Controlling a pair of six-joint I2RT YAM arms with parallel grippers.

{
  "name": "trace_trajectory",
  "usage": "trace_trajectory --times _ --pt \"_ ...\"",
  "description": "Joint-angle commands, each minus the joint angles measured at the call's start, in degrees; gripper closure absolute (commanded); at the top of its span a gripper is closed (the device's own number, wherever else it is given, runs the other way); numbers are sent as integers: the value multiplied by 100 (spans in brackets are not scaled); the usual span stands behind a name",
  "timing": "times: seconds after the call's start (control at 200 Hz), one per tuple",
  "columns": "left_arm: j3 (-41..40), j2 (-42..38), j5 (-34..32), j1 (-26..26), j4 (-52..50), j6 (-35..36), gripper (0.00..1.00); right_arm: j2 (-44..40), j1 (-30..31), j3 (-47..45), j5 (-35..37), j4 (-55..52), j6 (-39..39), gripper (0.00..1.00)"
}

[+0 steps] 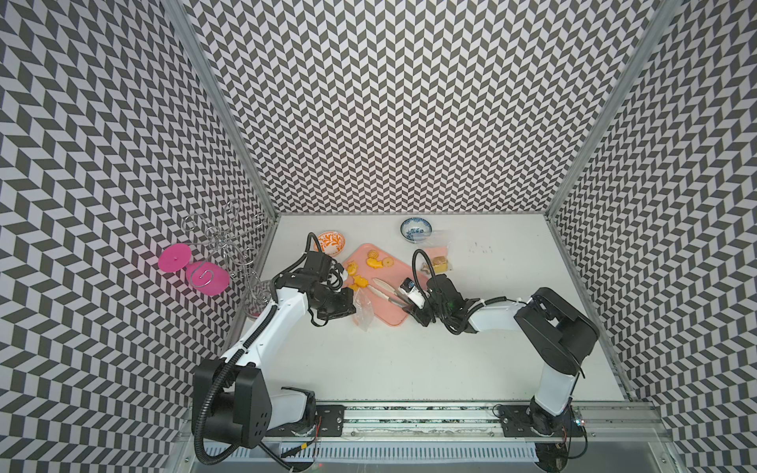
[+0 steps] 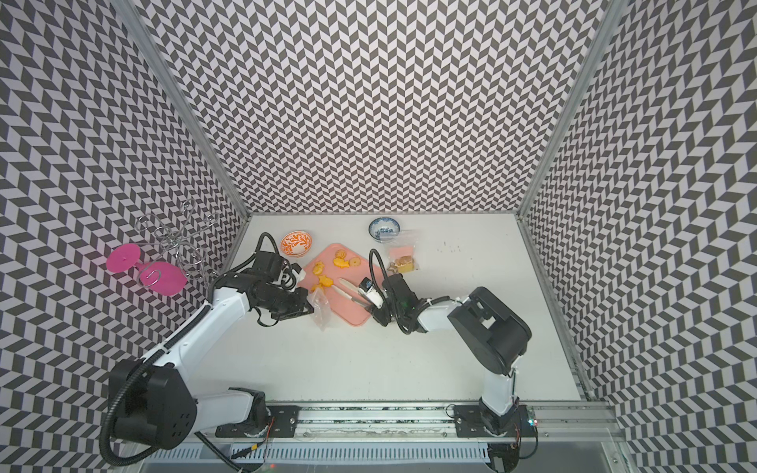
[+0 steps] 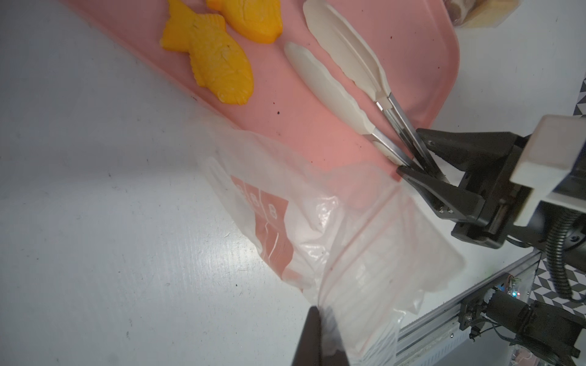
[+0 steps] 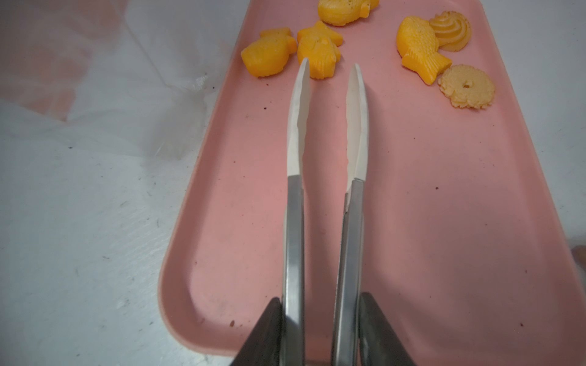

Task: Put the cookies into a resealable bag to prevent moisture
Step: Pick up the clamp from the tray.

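Observation:
Several yellow-orange cookies [image 1: 375, 262] lie at the far end of a pink tray [image 1: 393, 305]; fish shapes [image 4: 269, 54] and a round ridged one [image 4: 466, 87] show in the right wrist view. My right gripper [image 4: 322, 304] is shut on the steel arms of white-tipped tongs [image 4: 295, 221]. The tong tips stand apart, pointing at the fish cookies. My left gripper [image 3: 320, 313] is shut on the rim of a clear resealable bag [image 3: 364, 240] with a pink label. The bag hangs at the tray's near left edge [image 1: 363, 313]. No cookie shows inside this bag.
A second clear bag with yellow and brown cookies [image 1: 438, 264] lies right of the tray. An orange patterned bowl [image 1: 329, 243] and a blue-white bowl [image 1: 416, 229] stand at the back. A wire rack with pink glasses [image 1: 200, 270] is at the left wall.

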Motion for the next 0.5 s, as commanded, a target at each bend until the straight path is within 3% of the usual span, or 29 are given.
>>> trace_trajectory --times 0.0,0.245,0.496 --pt "66 -135 -75 105 -140 169 100 -491 -56 -91 -57 -72 -41 66" --pt "127 -190 -190 369 -260 322 100 -927 -212 74 155 -718 -139 68" --pt "15 -298 -384 599 -269 344 100 -759 -233 734 -33 -1352 -577 66"
